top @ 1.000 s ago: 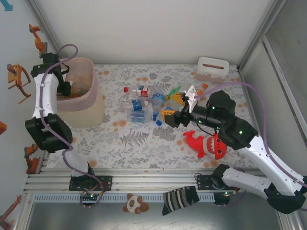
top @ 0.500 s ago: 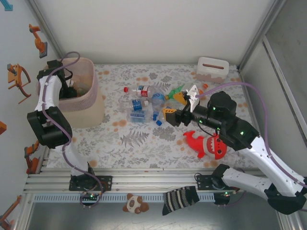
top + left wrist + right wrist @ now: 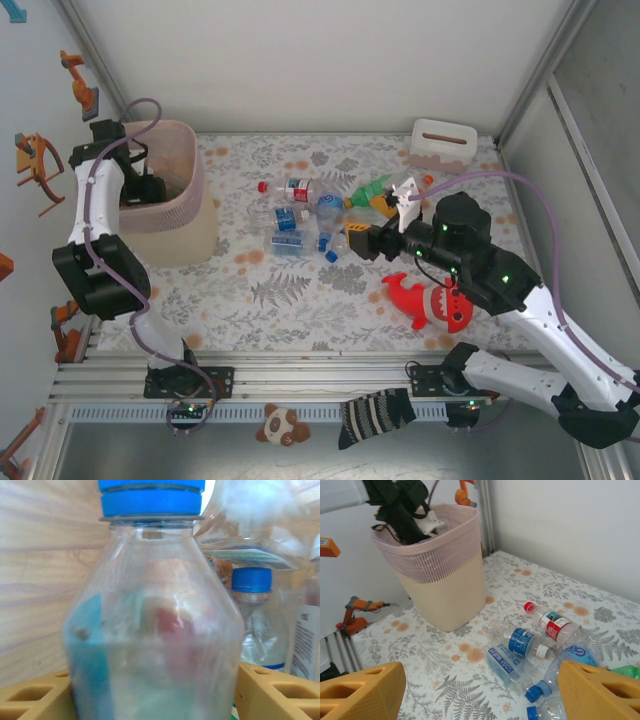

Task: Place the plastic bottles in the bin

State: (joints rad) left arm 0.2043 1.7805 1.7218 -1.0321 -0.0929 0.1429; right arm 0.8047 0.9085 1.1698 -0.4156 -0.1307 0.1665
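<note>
Lying nearest on the table, right of centre, is the red shark plush (image 3: 435,303). Just above it the right gripper (image 3: 480,682) hovers, claw wide, nothing between the pads. Loose plastic bottles (image 3: 295,215) lie clustered mid-frame on the floral table (image 3: 300,300). Upper left: the left gripper (image 3: 140,187) sits inside the pink bin (image 3: 197,170), a blue-capped bottle (image 3: 152,630) between its pads; gripped or freed, cannot tell.
</note>
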